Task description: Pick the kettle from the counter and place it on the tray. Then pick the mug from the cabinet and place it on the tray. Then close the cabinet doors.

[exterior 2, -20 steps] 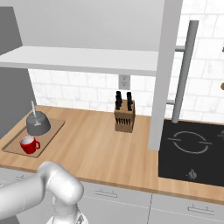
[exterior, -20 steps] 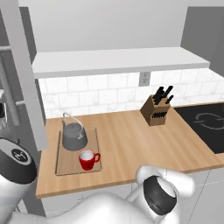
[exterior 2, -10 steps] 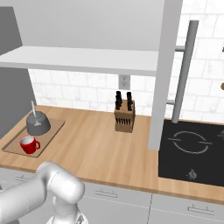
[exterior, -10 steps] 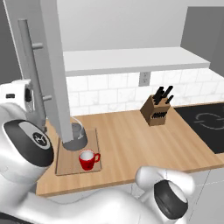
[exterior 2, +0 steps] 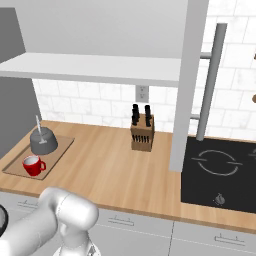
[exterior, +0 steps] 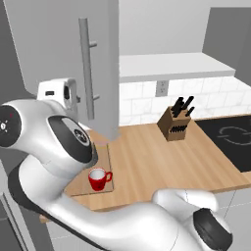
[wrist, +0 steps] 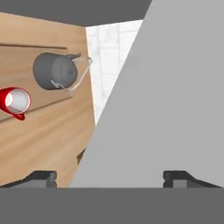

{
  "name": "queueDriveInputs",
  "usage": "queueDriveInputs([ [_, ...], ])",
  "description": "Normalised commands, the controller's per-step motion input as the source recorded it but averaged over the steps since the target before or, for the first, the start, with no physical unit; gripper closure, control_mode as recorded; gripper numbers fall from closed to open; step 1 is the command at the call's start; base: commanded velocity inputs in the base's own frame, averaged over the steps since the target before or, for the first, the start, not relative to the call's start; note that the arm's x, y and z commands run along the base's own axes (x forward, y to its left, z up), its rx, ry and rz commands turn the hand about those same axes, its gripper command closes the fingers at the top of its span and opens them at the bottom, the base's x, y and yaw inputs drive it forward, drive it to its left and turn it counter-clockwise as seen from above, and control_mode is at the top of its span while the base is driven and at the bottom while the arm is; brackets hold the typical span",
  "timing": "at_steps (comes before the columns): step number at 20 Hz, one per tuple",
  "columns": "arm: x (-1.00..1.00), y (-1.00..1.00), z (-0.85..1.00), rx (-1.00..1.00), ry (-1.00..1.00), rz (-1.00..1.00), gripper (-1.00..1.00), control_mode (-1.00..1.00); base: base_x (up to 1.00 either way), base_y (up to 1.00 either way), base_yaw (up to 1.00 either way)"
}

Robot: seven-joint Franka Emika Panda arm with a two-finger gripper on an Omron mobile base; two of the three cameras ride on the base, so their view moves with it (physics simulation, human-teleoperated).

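The dark grey kettle (exterior 2: 44, 141) and the red mug (exterior 2: 33, 165) stand side by side on the wooden tray (exterior 2: 55, 156) at the left end of the counter (exterior 2: 110, 170). From above, the hand view shows the kettle (wrist: 54, 70), the mug (wrist: 15, 101) and the tray (wrist: 17, 65). My gripper (wrist: 109, 179) is open, its fingertips (wrist: 41, 177) spread wide, with the flat face of the left cabinet door (wrist: 166, 100) close in front of it. The left door (exterior: 63, 54) hangs half swung, its bar handle (exterior: 88, 68) facing me. The right door (exterior 2: 187, 85) stands open. My arm hides the kettle in the left base view, where the mug (exterior: 99, 179) shows.
A knife block (exterior 2: 141, 132) stands at the back of the counter near a wall socket. A black cooktop (exterior 2: 220, 170) lies at the right. The cabinet's pale shelf bottom (exterior 2: 95, 70) runs above the counter. Drawers with small handles (exterior 2: 120, 220) sit below.
The left cabinet door has swung to the right, toward shut, with my arm and hand following it. Kettle, mug, tray and right door have not moved.
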Motion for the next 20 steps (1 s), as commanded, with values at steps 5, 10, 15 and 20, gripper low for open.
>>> queueDriveInputs([
  [5,0.39,-0.70,0.00,-0.01,-0.06,-0.03,-1.00,-1.00,0.00,0.00,0.00],
  [10,0.46,-0.71,0.02,0.00,0.00,-0.05,-1.00,-1.00,0.00,0.00,0.00],
  [15,0.62,-0.59,0.04,0.00,0.00,-0.08,-1.00,-1.00,0.00,0.00,0.00],
  [20,0.79,-0.44,0.00,0.00,0.03,0.00,-1.00,-1.00,0.00,0.00,0.00],
])
